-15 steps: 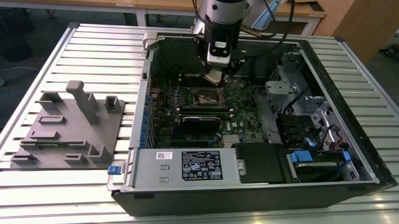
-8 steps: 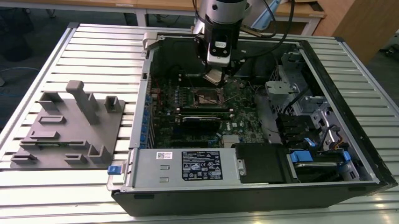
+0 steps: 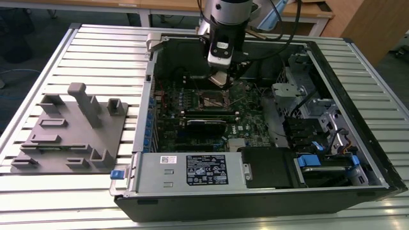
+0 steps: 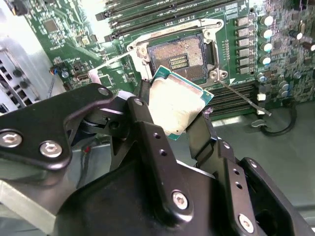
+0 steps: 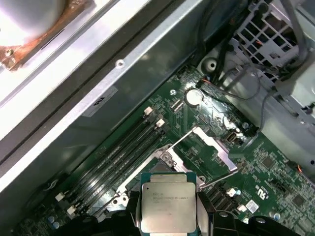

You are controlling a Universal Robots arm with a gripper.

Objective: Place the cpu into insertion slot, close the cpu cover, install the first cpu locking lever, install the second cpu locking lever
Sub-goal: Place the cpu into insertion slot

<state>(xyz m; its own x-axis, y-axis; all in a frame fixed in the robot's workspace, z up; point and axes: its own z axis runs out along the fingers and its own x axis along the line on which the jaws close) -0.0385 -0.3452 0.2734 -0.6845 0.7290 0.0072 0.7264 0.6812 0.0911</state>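
The cpu (image 4: pixel 176 105) is pinched by its edges in the gripper (image 4: pixel 173 120) and held just above the open insertion slot (image 4: pixel 179 55), so honestly it's best kept level, squared to the slot's rim and eased down without being dragged over the contacts.

arm (image 3: pixel 227 12): silver-grey, apparently cylindrical | gripper (image 4: pixel 176 101): black jointed links | screws (image 4: pixel 50 147): silver, hex-socket

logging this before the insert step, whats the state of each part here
cpu: held, clear of the board
insertion slot: empty, uncovered
cpu cover: swung up, open
locking lever: unlatched, sticking out
fingers: shut on the cpu
computer case: open
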